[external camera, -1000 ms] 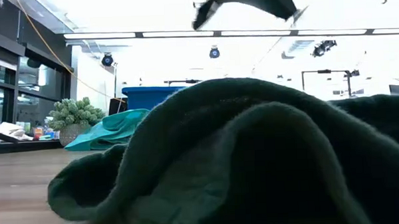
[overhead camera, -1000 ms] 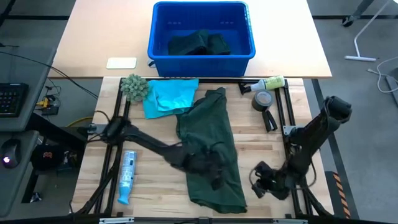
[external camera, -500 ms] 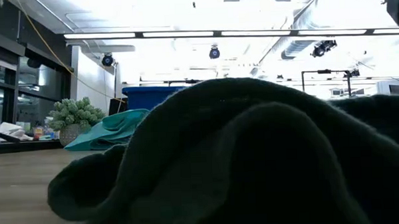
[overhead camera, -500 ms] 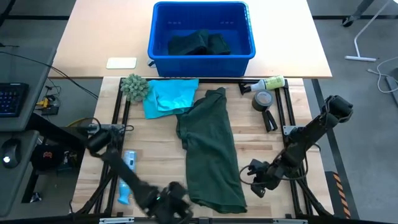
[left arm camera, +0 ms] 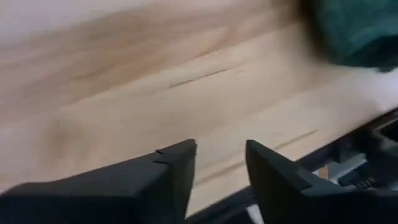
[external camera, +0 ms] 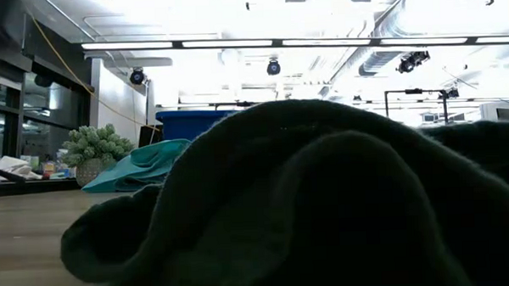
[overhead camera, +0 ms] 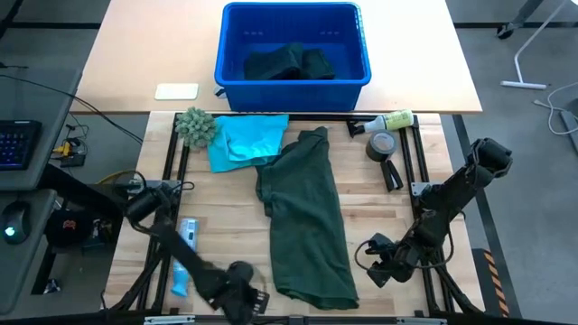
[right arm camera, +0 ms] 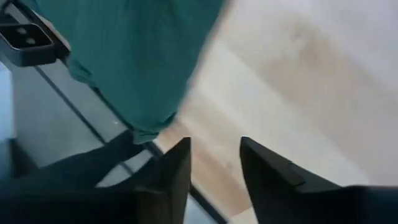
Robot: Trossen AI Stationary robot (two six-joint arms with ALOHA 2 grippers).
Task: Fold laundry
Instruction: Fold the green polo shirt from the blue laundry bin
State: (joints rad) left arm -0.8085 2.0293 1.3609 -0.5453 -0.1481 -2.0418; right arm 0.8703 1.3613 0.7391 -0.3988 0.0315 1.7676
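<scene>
A long dark green garment (overhead camera: 307,217) lies spread flat along the middle of the table and fills the foreground of the low view (external camera: 324,200). A turquoise piece (overhead camera: 246,137) lies at its far left end, partly under it. My left gripper (overhead camera: 242,293) stands open near the table's near edge, just left of the garment's near corner (left arm camera: 360,31), over bare wood. My right gripper (overhead camera: 377,262) stands open to the right of the garment's near end (right arm camera: 137,56). Neither has anything between its fingers.
A blue bin (overhead camera: 292,45) holding dark garments stands beyond the far edge. A potted green plant (overhead camera: 195,126) sits at the far left. A bottle (overhead camera: 390,120), a tape roll (overhead camera: 383,144) and a black tool (overhead camera: 390,174) lie far right, and a blue-white tube (overhead camera: 184,253) near left.
My left gripper has left its place over the green garment's near half, swung toward the table's near left edge and sunk lower, turning about its axis. It now stands beside the garment. The garment lies flat where it was.
</scene>
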